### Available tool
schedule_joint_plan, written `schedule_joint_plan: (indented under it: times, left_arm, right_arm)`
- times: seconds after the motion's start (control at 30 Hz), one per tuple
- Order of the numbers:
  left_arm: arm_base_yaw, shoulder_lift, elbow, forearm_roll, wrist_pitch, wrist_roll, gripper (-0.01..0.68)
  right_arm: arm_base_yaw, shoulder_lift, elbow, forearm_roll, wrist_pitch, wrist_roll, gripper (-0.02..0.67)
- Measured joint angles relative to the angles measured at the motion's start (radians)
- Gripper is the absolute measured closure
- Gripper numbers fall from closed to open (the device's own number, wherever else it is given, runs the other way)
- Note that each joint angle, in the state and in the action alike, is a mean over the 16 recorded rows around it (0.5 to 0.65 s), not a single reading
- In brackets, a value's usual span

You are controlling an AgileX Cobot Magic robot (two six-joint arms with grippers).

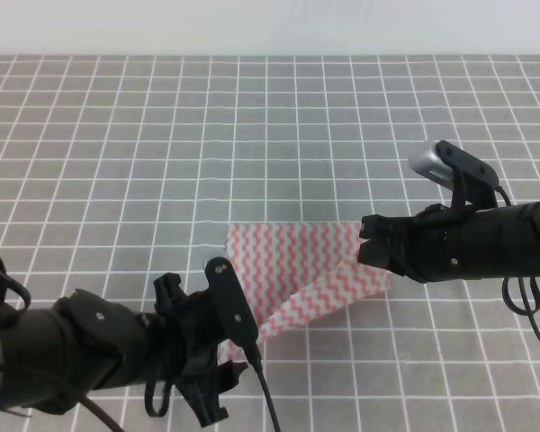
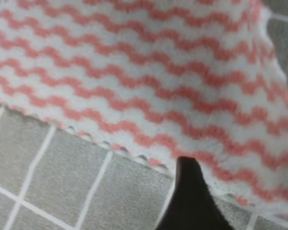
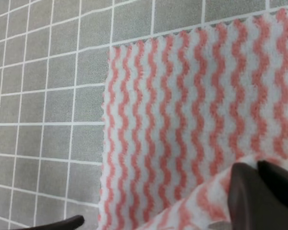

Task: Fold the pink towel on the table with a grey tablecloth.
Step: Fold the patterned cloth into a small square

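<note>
The pink towel [image 1: 292, 265] with wavy pink-and-white stripes lies mid-table on the grey gridded tablecloth [image 1: 162, 135]. Its near edge is raised and partly turned over. My left gripper [image 1: 243, 346] sits at the towel's near left corner. In the left wrist view a single dark finger shape [image 2: 189, 191] overlaps the towel's pinked edge [image 2: 134, 96], and the jaws look shut on it. My right gripper [image 1: 367, 241] is at the towel's right corner. In the right wrist view its fingers [image 3: 252, 196] are pressed together on a lifted fold of the towel [image 3: 182, 120].
The grey grid cloth [image 3: 48, 96] stretches around the towel on all sides. A pale wall runs along the far edge [image 1: 270, 27]. A dark tip of the left arm [image 3: 62, 223] shows at the bottom left of the right wrist view.
</note>
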State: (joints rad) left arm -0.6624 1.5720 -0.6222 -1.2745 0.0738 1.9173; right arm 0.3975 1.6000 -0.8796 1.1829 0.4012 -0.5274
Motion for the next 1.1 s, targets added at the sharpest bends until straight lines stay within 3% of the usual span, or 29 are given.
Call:
schedule_joint_plan:
  times: [0.73, 1.1]
  left_arm:
    - [0.0, 0.021, -0.002, -0.002, 0.003, -0.001, 0.597]
    - [0.0, 0.013, -0.032, -0.063, -0.024, -0.007, 0.673]
  right_arm:
    - [0.0, 0.001, 0.0, 0.0, 0.001, -0.004, 0.663]
    - [0.0, 0.0, 0.0, 0.001, -0.013, -0.004, 0.663]
